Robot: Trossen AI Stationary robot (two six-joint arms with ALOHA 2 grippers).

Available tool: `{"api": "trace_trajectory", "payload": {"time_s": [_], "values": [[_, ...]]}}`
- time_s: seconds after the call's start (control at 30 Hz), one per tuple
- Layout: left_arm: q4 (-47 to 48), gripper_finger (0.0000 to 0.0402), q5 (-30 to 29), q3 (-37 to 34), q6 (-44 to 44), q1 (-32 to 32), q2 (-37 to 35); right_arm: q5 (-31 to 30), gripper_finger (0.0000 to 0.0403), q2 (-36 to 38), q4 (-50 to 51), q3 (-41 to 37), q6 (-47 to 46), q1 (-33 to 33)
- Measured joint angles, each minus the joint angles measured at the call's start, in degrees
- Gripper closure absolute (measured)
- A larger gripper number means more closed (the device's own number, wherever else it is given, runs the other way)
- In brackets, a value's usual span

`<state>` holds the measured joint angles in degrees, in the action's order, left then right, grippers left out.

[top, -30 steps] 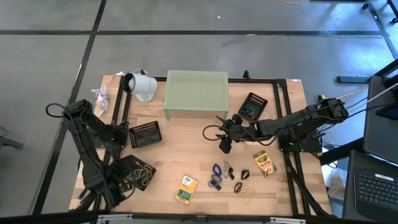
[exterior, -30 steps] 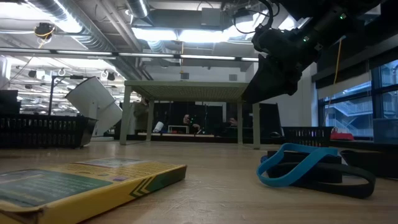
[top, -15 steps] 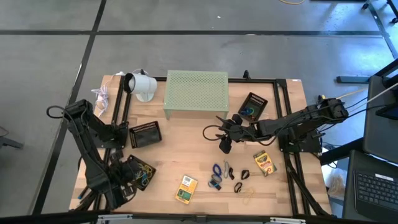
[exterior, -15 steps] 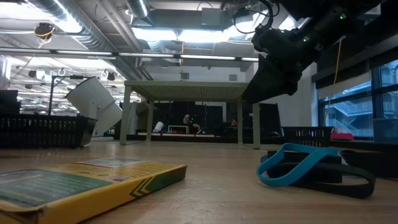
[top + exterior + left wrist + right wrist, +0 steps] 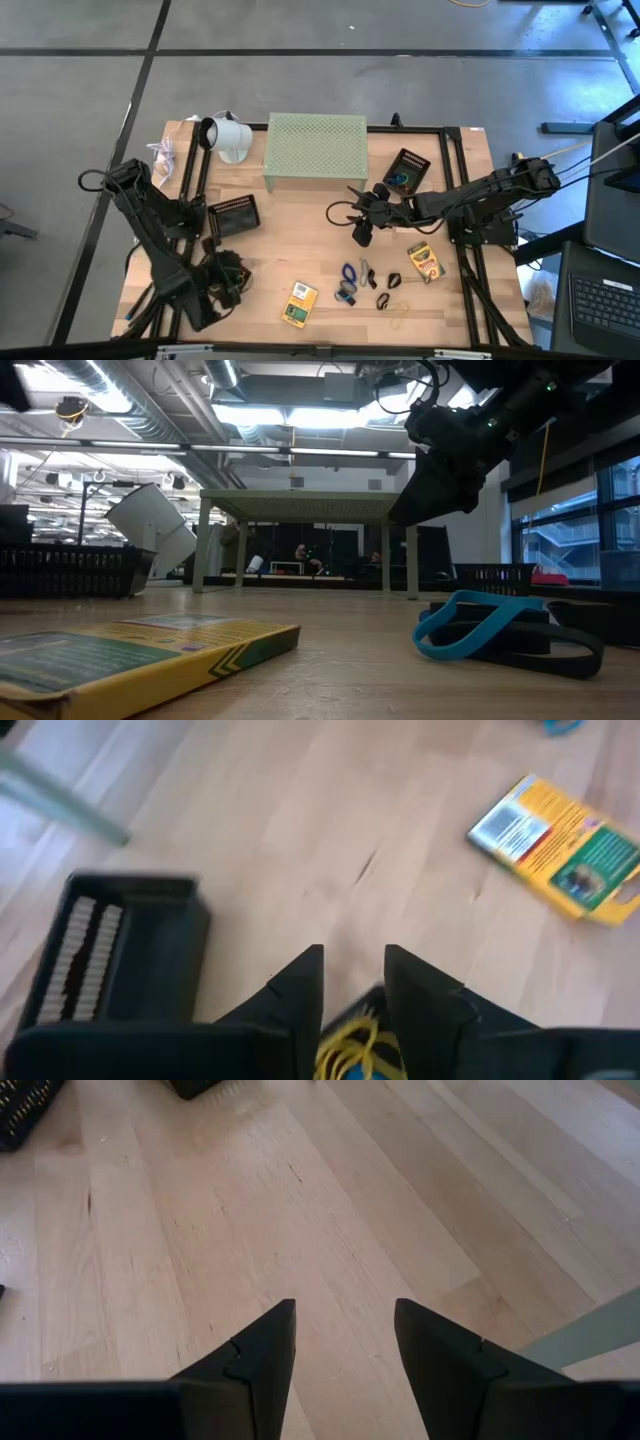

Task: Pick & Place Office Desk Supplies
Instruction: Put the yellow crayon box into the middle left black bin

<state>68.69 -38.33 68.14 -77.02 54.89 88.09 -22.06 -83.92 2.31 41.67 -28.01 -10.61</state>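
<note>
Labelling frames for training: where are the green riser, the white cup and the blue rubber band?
green riser (image 5: 316,150), high view, perforated top.
white cup (image 5: 231,136), high view, its side.
blue rubber band (image 5: 478,623), low view, loop's front.

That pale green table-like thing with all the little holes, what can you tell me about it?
The pale green perforated riser is a rectangular platform whose flat top is covered in rows of small holes; it looks like painted metal. The low view shows it upright on thin legs, open underneath, with nothing on top. It stands on the wooden table, at the middle of its far edge, between a white cup-shaped object and a small black tray. Neither gripper touches it.
</note>
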Motion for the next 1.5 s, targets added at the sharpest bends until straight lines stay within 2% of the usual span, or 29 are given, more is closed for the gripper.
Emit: {"api": "trace_trajectory", "payload": {"time_s": [0.2,0.37,0.57,0.77,0.97,1.2,1.4,1.5], "values": [[-16.22,0.0265,2.09,0.0,20.44,-5.98,2.11,0.0,0.0227,0.0,0.0,0.0,0.0,0.0],[-30.07,0.0246,10.84,0.0,39.5,-8.12,6.13,0.02,0.0227,0.0,0.02,0.0,0.0,0.0],[-36.03,0.0247,12.59,0.0,56.56,-8.59,12.48,0.02,0.0227,0.0,0.0,0.0,-1.25,0.0],[-39.29,0.0249,13.75,0.0,59.52,-8.5,18.22,-0.05,0.0227,-0.01,-0.04,0.0,-1.6,0.0],[-45.77,0.0254,20.58,0.0,61.97,-8.38,21.35,-1.33,0.0227,-0.01,-0.13,0.0,-1.66,0.0],[-52.28,0.0264,19.89,0.0,67.27,-8.84,21.46,-1.53,0.0227,-0.02,-0.16,0.0,-1.77,0.0],[-52.8,0.027,22.41,0.02,64.86,-9.62,22.96,-1.55,0.0227,-0.02,-0.17,0.0,-1.76,0.0],[-54.41,0.027,21.55,0.04,66.84,-9.83,24.04,-1.55,0.0227,-0.02,-0.17,0.0,-1.62,0.0]]}}
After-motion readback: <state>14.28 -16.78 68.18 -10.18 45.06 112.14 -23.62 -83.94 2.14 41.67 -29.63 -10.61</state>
